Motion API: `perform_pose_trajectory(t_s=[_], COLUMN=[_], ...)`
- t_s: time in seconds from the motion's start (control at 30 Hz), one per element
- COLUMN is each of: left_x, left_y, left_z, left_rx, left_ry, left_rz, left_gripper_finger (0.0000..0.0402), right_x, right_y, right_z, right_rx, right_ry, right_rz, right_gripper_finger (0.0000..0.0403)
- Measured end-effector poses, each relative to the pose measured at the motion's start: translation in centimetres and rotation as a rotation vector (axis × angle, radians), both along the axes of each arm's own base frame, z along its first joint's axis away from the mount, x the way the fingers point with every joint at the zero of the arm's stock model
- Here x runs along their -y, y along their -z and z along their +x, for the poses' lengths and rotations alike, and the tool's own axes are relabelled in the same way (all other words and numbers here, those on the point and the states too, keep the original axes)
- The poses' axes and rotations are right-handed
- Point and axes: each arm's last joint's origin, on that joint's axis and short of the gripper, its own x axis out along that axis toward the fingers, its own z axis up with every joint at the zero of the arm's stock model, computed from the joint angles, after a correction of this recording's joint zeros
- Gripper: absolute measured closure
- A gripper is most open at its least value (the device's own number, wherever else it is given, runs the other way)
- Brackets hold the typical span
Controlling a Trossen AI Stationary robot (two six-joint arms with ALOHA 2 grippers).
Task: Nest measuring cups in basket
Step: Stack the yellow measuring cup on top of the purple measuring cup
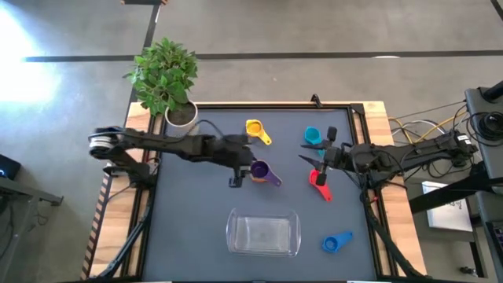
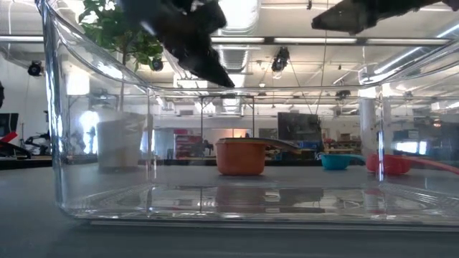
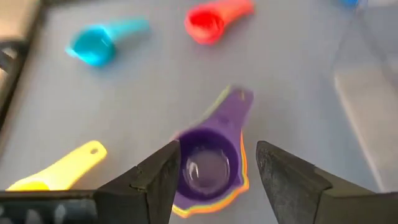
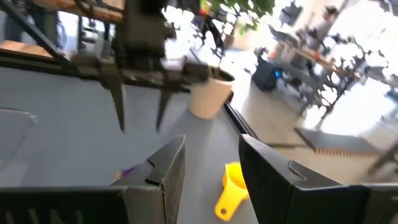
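Fingers: our left gripper [image 3: 214, 177] is spread wide above the purple cup [image 3: 208, 168]; our right gripper [image 1: 324, 157] gapes too.
Basket [image 1: 263, 233]: nearest us, front centre.
Purple cup: mid-mat, stacked in an orange cup [image 2: 240, 156].
Beyond: yellow cup [image 1: 257, 130], teal cup [image 1: 312, 136].

One camera looks straight down on my whole grey table [image 1: 196, 236]. Another sits at tabletop level, pressed against the clear rectangular plastic tub [image 2: 237, 201], facing the room. My wrist cameras look past my fingers; both catch the yellow plastic scoop [image 3: 53, 175]
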Motion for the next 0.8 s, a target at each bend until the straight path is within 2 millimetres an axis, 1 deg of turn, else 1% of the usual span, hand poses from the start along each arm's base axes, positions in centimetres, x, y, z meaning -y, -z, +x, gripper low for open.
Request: perform_pose_trajectory(t_s=[0.13,0.2,0.37,0.47,0.57,0.63,0.8], left_x=[0.1,0.2,0.3,0.3,0.3,0.3,0.3], left_y=[-0.3,-0.1,0.0,0.4,0.3,0.2,0.7], left_z=[-2.3,-3.1,-4.8,-5.2,-5.3,-5.1,-4.7], left_rx=[0.214,0.301,0.460,0.480,0.487,0.497,0.476], left_ry=[-0.035,-0.041,-0.039,-0.035,-0.037,-0.038,-0.045], left_rz=[-0.038,-0.047,-0.047,-0.039,-0.032,-0.032,-0.040], left_gripper_finger=[0.0213,0.0214,0.0215,0.0215,0.0215,0.0215,0.0215], right_x=[1.5,2.4,5.1,6.2,6.8,7.1,8.5], right_y=[0.7,1.1,2.8,2.9,3.0,3.4,4.8], right_z=[0.3,0.6,0.8,1.1,1.4,1.5,1.8], right_rx=[-0.036,-0.061,-0.189,-0.225,-0.243,-0.264,-0.345], right_ry=[0.094,0.152,0.299,0.362,0.351,0.367,0.430], right_rz=[0.056,0.077,0.143,0.179,0.198,0.210,0.242], right_gripper_finger=[0.0264,0.0264,0.0264,0.0264,0.0264,0.0264,0.0264])
